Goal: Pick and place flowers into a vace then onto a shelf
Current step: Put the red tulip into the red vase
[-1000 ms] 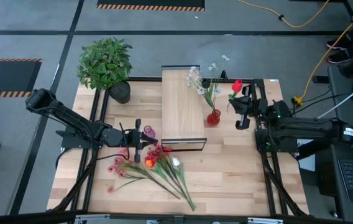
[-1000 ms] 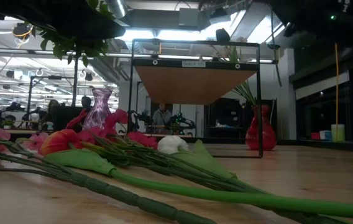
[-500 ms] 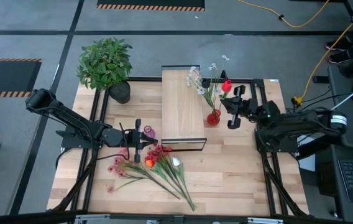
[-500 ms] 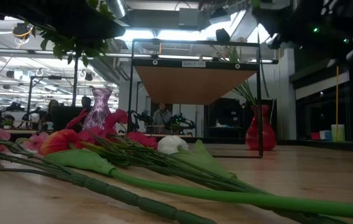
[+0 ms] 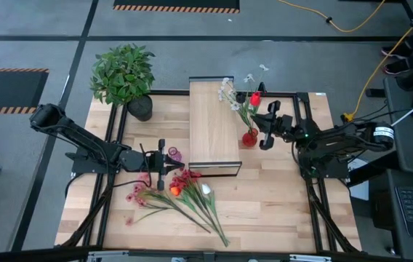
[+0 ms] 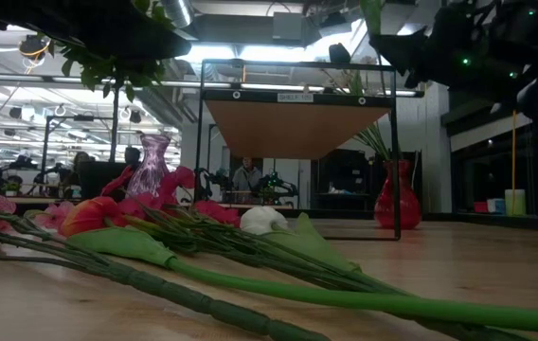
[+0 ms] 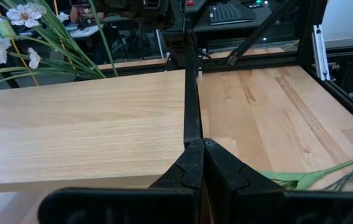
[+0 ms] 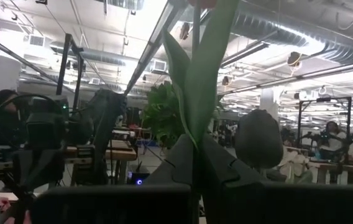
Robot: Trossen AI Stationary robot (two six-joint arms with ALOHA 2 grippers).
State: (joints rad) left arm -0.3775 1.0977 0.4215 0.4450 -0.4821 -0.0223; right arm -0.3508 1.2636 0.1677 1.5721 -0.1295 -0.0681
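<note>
Red tulip stem point(image 5: 254, 99): clamped upright in right gripper point(image 5: 265, 135), above the glossy red vase point(image 5: 249, 137) beside the light-wood shelf point(image 5: 211, 124). Left gripper point(image 5: 161, 164): clenched empty, by loose flowers point(image 5: 181, 191).

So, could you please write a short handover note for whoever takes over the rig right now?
Right tool: shut on a red flower, held above the red vase beside the shelf.
Left tool: shut, empty, waiting by the purple vase.
Done: white flowers already stand in the red vase.
Left: lower the red flower in, vase the loose flowers lying on the table, then move the vases onto the shelf.
</note>
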